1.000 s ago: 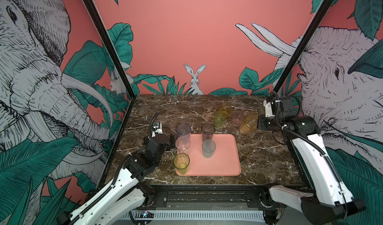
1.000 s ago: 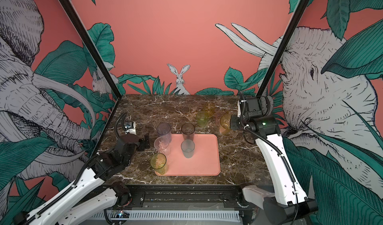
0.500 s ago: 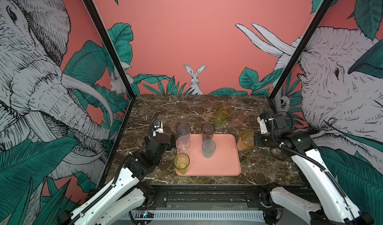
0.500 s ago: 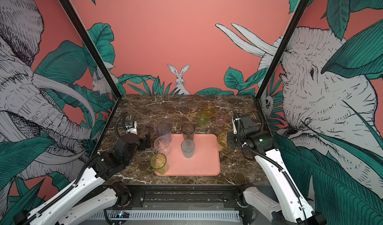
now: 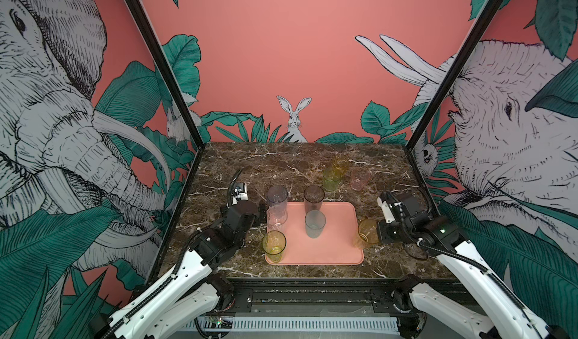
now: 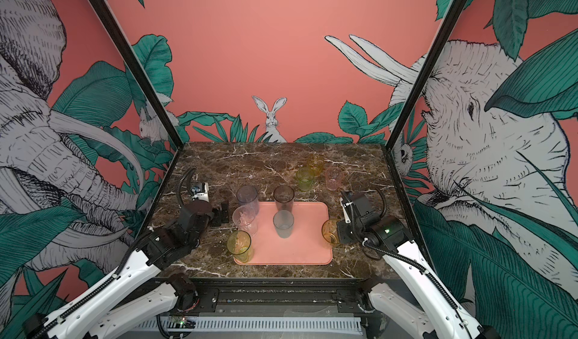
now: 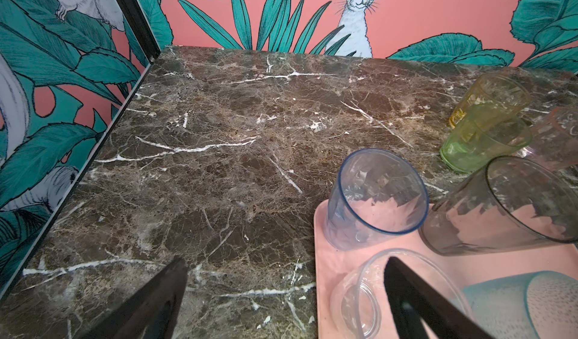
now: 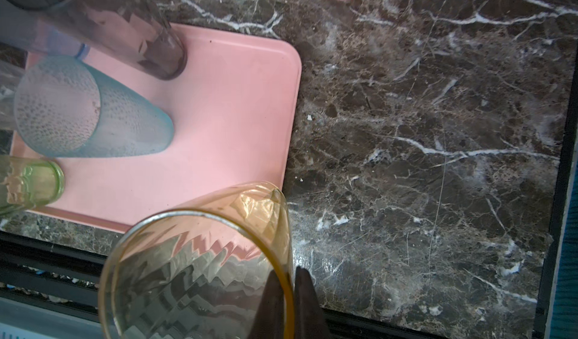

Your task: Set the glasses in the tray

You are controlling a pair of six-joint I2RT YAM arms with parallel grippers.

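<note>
Marble tabletop (image 5: 281, 165), amber tumbler (image 5: 366, 234) upright by tray (image 5: 337, 250), mouth up, rim pinched in right tool (image 8: 288, 273); left tool (image 7: 286, 261) wide, empty.

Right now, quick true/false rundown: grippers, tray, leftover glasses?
1. The right gripper is shut on the rim of the amber glass. True.
2. The left gripper holds the clear glass. False: it is open and holds nothing.
3. The frosted glass stands upright on the tray. True.
4. The pink glass is on the tray. False: it stands on the table behind the tray.
</note>
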